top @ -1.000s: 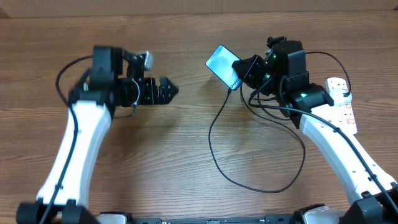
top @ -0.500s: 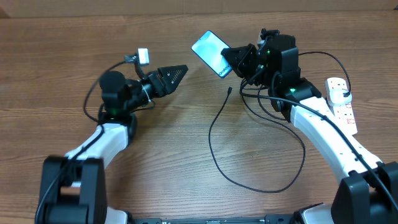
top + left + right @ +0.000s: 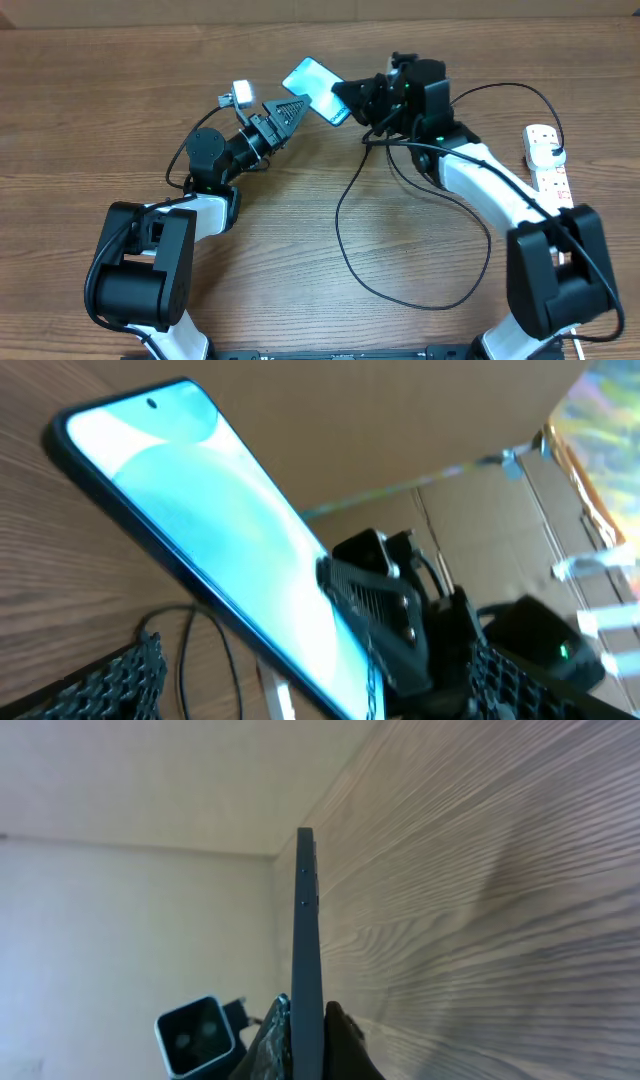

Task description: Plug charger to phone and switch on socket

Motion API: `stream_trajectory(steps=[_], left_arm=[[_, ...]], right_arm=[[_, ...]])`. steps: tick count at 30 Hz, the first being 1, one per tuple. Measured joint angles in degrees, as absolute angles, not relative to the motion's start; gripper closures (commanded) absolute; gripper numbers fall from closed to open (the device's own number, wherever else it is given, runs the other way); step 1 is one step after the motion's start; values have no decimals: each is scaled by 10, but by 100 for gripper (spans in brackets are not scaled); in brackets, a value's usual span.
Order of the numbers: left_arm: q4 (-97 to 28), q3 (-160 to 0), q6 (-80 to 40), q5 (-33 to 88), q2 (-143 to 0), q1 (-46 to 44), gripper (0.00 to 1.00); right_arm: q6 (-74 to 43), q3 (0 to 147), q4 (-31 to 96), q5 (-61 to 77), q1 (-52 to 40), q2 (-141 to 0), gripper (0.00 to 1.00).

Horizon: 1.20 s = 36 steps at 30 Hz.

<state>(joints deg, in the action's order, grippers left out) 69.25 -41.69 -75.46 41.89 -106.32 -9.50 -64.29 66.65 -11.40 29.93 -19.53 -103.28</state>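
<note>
My right gripper point(image 3: 357, 100) is shut on the phone point(image 3: 312, 85), cyan screen up, and holds it tilted above the table at the far centre. The right wrist view shows the phone edge-on point(image 3: 308, 940) between the fingers point(image 3: 308, 1042). My left gripper point(image 3: 290, 110) is open and points at the phone's lower left side, very close. In the left wrist view its fingers point(image 3: 325, 695) flank the phone point(image 3: 200, 530). The charger's black cable point(image 3: 345, 240) lies in loose loops on the table, one end under the right gripper. The socket point(image 3: 552, 170) lies at the far right.
The wooden table point(image 3: 280, 260) fills the view. The cable loop reaches toward the front centre point(image 3: 425, 305). More black cable runs behind the right arm toward the socket point(image 3: 520, 95). A cardboard wall point(image 3: 400, 420) stands behind the table.
My right gripper has carried the phone to the left. My left arm has swung round and reached up toward the phone, its tip now beside it.
</note>
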Motion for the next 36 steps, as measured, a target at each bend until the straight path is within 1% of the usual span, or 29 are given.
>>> stream_trajectory(steps=[8,11,13,16,22,26,30,33,36], left_arm=[[690,-417,-781,361,-1064,-95,0],[691,-417,-802,343,-1064,-95,5],[702,-417,-815,331,-1065,-95,11],[718,-417,-829,318,-1066,-95,16],[722,-417,-847,305,-1071,-95,24],[722,-417,-855,301,-1071,-97,33],[723,-417,-859,296,-1071,-98,36],[724,-417,-872,293,-1072,-98,41],[729,-417,-892,288,-1074,-98,42]], right_arm=[[-645,667,-111,301,-233,-1035,96],[-645,667,-111,297,-239,-1035,96],[-645,667,-111,293,-240,-1035,96],[-645,667,-115,290,-242,-1034,96],[-646,668,-116,278,-250,-1034,96],[-648,669,-117,267,-257,-1034,96],[-648,674,-116,259,-262,-1034,96],[-648,674,-113,253,-264,-1034,96],[-649,675,-110,252,-265,-1034,96]])
